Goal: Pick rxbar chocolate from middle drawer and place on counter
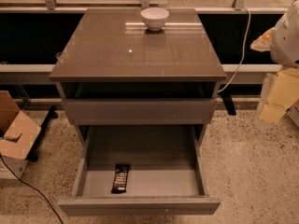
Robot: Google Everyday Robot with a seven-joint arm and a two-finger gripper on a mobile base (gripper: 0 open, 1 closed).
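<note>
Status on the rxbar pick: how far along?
Done: the middle drawer is pulled open. In hand: nothing; the gripper is at the right edge of view, beside the cabinet and well away from the bar. Left: grasp the rxbar chocolate lying on the drawer floor, lift it, and set it on the counter.

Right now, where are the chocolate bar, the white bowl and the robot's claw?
rxbar chocolate (120, 178): camera view, middle of its black wrapper.
white bowl (154, 18): camera view, its front side.
claw (274, 107): camera view, far right edge, its pale lower end.
</note>
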